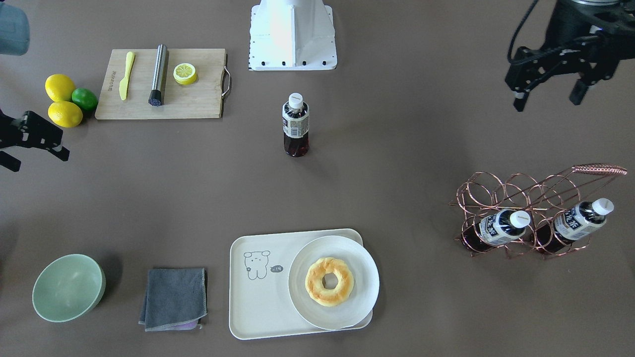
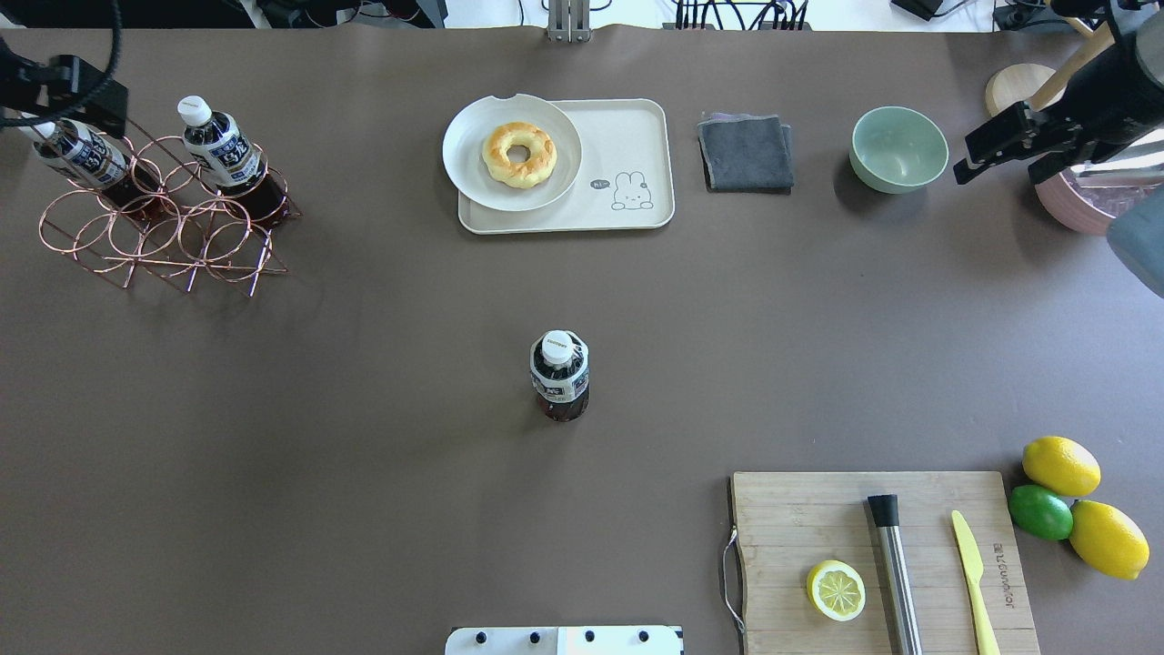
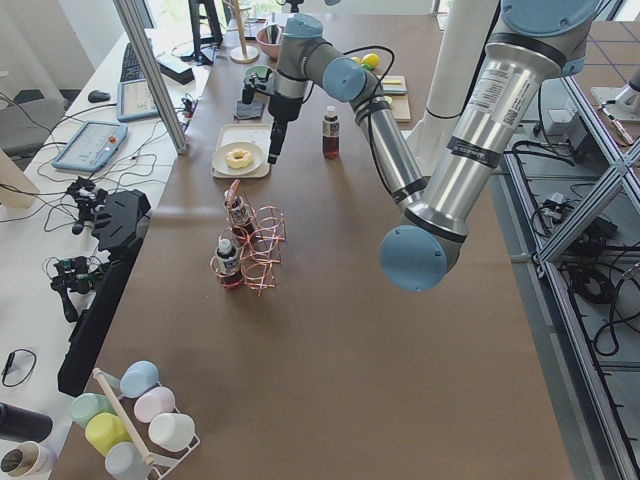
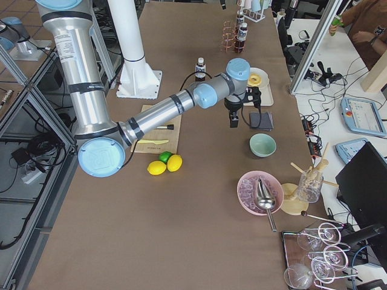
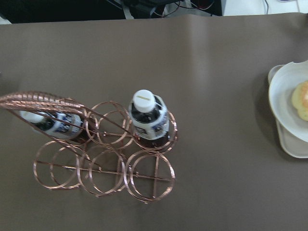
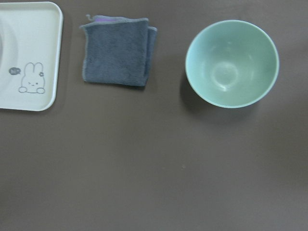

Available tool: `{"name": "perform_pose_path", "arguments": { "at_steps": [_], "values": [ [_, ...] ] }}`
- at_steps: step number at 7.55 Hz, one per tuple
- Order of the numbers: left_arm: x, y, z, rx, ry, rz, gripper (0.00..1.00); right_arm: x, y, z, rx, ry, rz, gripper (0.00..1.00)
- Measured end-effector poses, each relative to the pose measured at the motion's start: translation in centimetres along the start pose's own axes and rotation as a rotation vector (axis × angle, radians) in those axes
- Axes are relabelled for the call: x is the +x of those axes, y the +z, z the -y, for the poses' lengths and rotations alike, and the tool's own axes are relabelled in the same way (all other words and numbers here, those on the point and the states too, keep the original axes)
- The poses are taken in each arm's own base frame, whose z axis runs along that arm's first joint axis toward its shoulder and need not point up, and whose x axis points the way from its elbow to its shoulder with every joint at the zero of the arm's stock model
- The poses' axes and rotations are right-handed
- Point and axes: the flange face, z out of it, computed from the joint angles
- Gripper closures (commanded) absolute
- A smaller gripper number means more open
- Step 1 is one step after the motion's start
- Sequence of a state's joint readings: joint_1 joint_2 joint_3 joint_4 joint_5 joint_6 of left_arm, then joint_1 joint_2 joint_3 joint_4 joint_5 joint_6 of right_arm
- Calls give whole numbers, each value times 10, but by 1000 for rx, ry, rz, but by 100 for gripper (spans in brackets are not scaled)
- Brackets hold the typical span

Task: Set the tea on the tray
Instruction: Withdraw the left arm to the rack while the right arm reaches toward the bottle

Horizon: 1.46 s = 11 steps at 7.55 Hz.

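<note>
Reading overhead, left to right: left gripper [image 1: 548, 100] hung above the copper wire rack [image 2: 164, 238], jaws spread, empty. Tea [image 2: 559, 375] stood upright mid-table, long axis vertical, cap up, well apart from both arms. Tray [image 2: 650, 146] lay straight beyond it, far side, with the round plate [image 2: 459, 155] covering its left half. Right gripper [image 2: 1000, 166] hovered near the green bowl [image 2: 900, 150], also spread, empty. Neither arm looked clearly nearer.
</note>
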<state>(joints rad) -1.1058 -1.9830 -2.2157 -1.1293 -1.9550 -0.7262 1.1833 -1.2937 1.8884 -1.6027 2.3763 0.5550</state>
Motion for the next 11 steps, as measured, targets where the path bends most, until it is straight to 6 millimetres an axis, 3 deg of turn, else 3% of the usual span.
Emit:
{"name": "perform_pose_path", "arguments": {
  "at_steps": [1,2,3,4,5,8,10,11],
  "values": [
    [-50,0,26,-19,23,21,3,-40,0,12,-8,-14,-1,0],
    [-105,2,46,-40,50,39,3,-92,3,19,-21,-16,1,0],
    [-158,9,54,-68,106,57,3,-149,12,21,-21,-11,-10,0],
    [-201,20,47,-96,183,58,3,-195,22,20,-16,7,-18,0],
    [-234,36,32,-115,264,24,3,-224,25,18,-7,24,-19,0],
    [-306,101,-9,-130,349,-40,3,-274,27,9,26,103,-18,0],
    [-345,145,-11,-140,367,-41,3,-332,27,-11,31,146,-51,0],
    [-357,155,-13,-150,360,-37,3,-357,31,-24,27,150,-69,0]
  ]
}}
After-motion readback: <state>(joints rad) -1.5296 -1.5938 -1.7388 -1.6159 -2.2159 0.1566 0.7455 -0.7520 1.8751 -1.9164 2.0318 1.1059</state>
